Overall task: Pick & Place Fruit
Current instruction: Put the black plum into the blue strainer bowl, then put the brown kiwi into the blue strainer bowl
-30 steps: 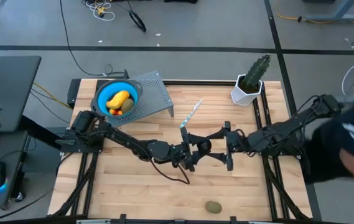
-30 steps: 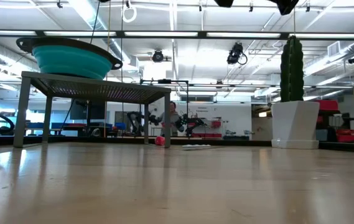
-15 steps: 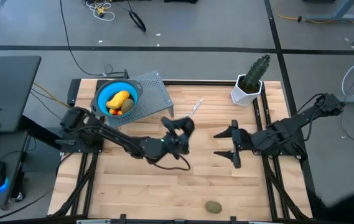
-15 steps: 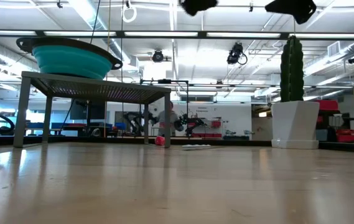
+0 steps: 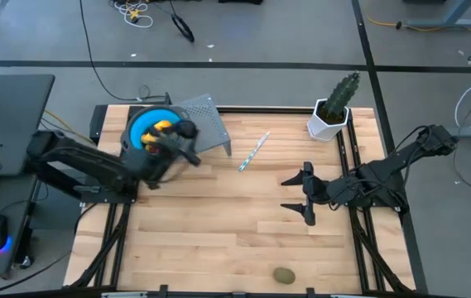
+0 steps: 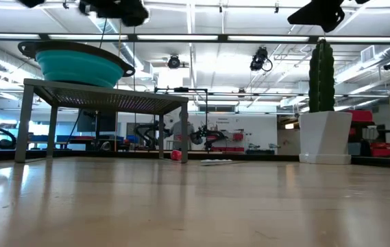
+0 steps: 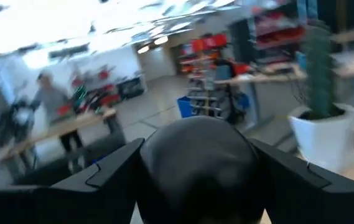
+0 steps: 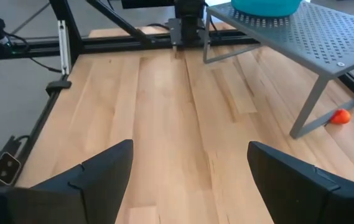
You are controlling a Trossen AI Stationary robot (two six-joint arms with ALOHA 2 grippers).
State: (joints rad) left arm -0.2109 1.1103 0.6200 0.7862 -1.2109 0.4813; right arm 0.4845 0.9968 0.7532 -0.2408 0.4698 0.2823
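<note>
The left gripper [image 7: 195,186] held the dark round fruit [image 7: 196,163] between its fingers over the blue bowl [image 5: 141,126] at the far left. The right gripper [image 5: 300,195] waited at mid-right, jaws wide. The fruit looked light, hard and smooth, best pinched across its middle. No writing was readable.

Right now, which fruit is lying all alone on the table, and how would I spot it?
Look at the wooden table from above and follow its near edge. An olive-green oval fruit lies there on bare wood, far from the blue bowl on the grey stand that holds the other fruit.
</note>
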